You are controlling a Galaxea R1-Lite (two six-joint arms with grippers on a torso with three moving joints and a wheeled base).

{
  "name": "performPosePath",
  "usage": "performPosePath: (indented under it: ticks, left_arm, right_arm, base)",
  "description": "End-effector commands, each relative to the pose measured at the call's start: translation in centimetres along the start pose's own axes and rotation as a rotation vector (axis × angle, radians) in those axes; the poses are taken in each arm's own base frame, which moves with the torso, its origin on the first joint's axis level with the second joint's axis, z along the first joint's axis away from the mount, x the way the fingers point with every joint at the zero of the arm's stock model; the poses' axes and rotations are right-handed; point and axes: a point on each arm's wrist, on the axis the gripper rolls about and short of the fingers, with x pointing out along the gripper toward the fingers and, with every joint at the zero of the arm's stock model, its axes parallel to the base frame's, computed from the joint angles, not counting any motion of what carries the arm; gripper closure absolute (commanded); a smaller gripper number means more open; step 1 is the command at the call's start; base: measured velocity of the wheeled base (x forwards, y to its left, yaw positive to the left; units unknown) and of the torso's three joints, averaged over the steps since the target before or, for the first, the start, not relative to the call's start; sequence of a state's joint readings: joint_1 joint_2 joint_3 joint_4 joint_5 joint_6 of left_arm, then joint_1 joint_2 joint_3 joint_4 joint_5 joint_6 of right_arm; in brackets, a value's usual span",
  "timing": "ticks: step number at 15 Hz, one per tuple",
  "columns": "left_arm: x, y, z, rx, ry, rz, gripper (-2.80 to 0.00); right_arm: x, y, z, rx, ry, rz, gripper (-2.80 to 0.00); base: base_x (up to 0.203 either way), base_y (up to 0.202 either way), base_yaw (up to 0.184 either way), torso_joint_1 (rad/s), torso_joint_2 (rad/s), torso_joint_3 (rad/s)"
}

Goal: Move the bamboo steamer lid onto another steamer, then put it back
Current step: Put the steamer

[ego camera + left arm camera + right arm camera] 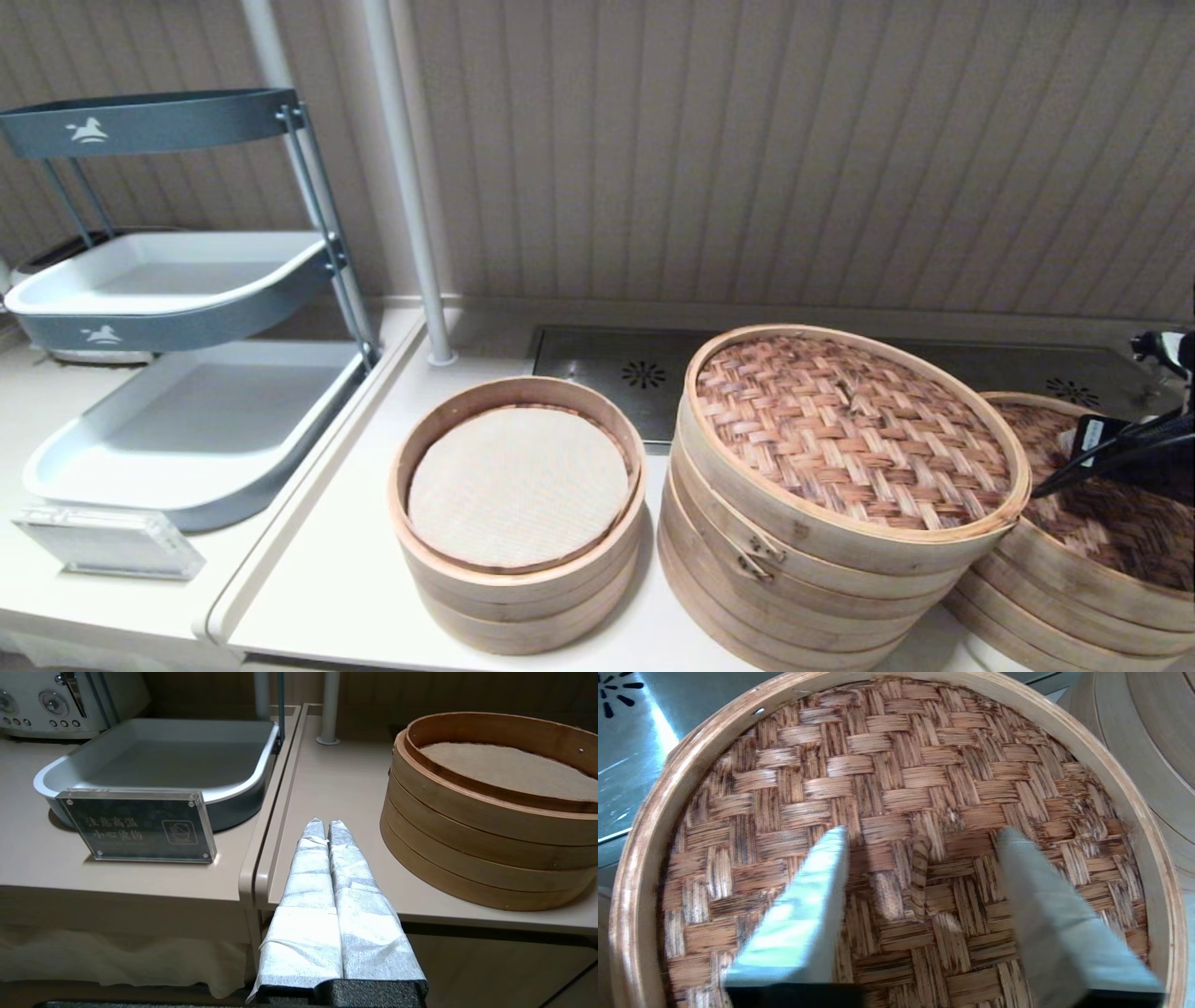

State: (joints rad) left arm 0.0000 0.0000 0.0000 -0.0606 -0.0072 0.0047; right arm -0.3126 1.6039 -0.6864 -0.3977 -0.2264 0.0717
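Right wrist view: right pincer (920, 835) gapes wide astride centre knot (920, 877) of flat-lying bamboo steamer lid (752, 812)

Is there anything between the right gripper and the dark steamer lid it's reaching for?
Nothing visible is. The right gripper hangs over the bamboo steamer lid with its fingers spread either side of the centre knot, only bare weave below them. The left gripper is shut, off by the counter's edge.

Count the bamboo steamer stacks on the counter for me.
3. An open cloth-lined steamer stands left of the tall middle steamer with its tan woven lid; a lower stack with the dark woven lid sits at the right edge, under the open right gripper. Others may lie out of frame.
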Motion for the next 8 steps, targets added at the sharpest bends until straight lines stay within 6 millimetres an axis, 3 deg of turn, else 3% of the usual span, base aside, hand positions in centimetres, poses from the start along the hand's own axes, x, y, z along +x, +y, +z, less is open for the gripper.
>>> performPosePath:
  ticks: [1, 7, 8]
  left_arm:
    - [0.1, 0.0, -0.7, 0.0, 0.022, 0.001, 0.0]
    - [0.1, 0.0, -0.7, 0.0, 0.022, 0.0, 0.0]
    - [0.1, 0.0, -0.7, 0.0, 0.022, 0.001, 0.0]
  right_arm:
    - [-0.7, -0.1, 0.5, 0.006, -0.028, 0.003, -2.8]
    - [-6.0, -1.2, 2.7, 0.027, -0.136, 0.013, -2.8]
    - [-7.1, -1.3, 3.1, 0.028, -0.148, 0.018, -1.92]
  base:
    - [0.0, 0.0, 0.0, 0.0, 0.0, 0.0]
    - [0.0, 0.0, 0.0, 0.0, 0.0, 0.0]
    - [0.0, 0.0, 0.0, 0.0, 0.0, 0.0]
